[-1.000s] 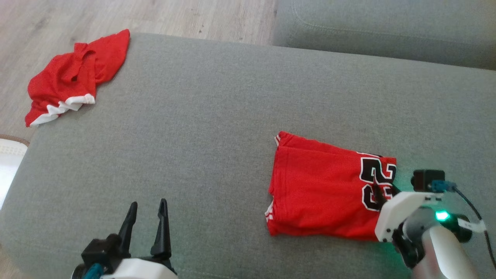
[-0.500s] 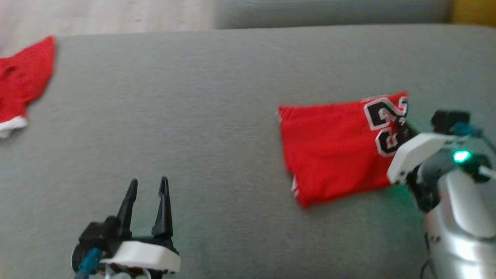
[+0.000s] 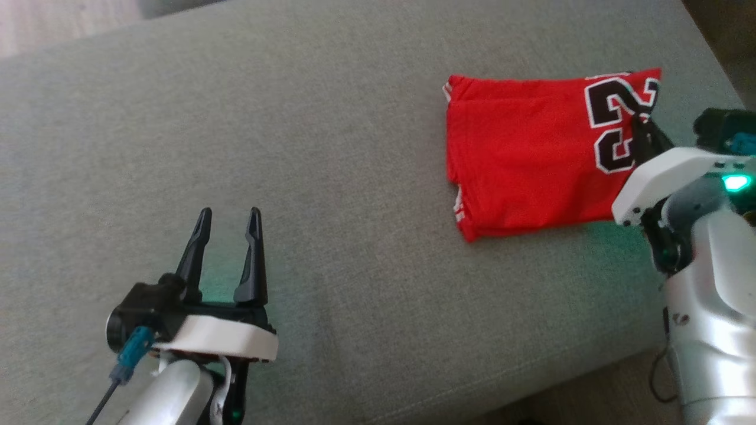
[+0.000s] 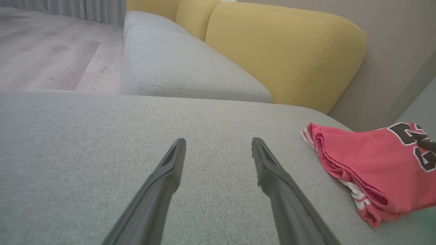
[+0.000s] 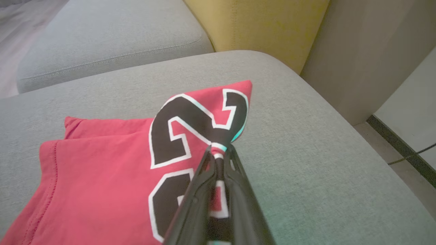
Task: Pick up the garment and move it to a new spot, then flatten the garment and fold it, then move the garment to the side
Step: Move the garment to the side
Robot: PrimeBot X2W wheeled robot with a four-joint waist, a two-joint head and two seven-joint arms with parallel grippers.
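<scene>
Garment [image 3: 531,153], folded red with black numerals, is laid near the right end of the grey sofa cushion [image 3: 331,118], its numbered edge pinched in the closed right claw [image 5: 218,151]. The left claw [image 3: 229,212] is held spread wide over bare cushion, gripping nothing. Yellow backrests [image 4: 279,51] and wooden floor [image 4: 44,58] are seen beyond.

Left gripper spread wide, right gripper clamped.
The left gripper [image 3: 230,212] sits low on the left of the head view, its two dark fingers parted and pointing up, touching nothing. The right gripper [image 5: 218,151] reaches in from the right, its fingers pressed together on the edge of the garment [image 5: 102,170].
</scene>
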